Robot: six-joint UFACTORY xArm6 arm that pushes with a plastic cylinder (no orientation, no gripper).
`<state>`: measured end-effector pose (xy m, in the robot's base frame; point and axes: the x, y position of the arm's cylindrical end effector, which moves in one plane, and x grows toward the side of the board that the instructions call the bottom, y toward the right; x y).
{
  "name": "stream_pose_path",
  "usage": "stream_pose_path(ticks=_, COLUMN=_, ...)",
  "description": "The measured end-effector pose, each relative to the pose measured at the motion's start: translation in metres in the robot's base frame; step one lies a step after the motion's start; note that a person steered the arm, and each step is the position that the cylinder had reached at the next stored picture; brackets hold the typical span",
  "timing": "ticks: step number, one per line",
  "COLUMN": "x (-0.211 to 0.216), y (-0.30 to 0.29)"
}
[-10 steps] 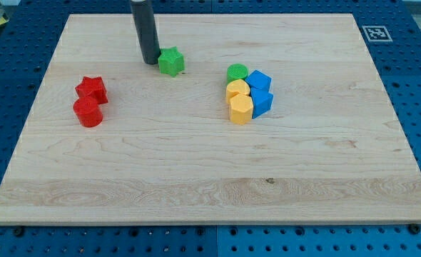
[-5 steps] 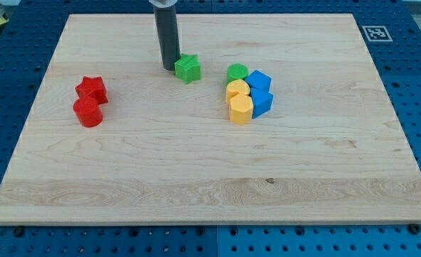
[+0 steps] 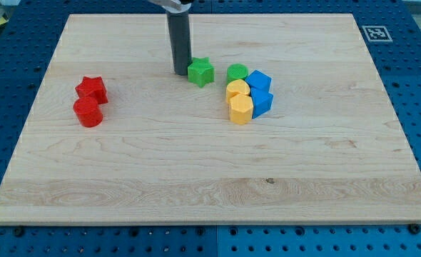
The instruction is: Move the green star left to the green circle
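Observation:
The green star (image 3: 200,72) lies on the wooden board, above the board's middle. The green circle (image 3: 237,73) lies just to the star's right, with a narrow gap between them. My tip (image 3: 181,72) stands against the star's left side, touching it or nearly so. The dark rod rises from there out of the view's top.
A cluster sits right of the star: two yellow blocks (image 3: 239,101) and two blue blocks (image 3: 260,91), packed against the green circle. A red star (image 3: 92,88) and a red cylinder (image 3: 88,112) lie at the view's left. A marker tag (image 3: 374,33) is at the board's top right corner.
My tip has moved to the view's right and slightly down, pushing the green star rightward. The star is now close to the green circle. The other blocks have not moved.

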<state>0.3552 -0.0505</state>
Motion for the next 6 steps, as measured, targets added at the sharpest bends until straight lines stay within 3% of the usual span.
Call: stream_pose_path(ticks=6, x=-0.01, y=0.023)
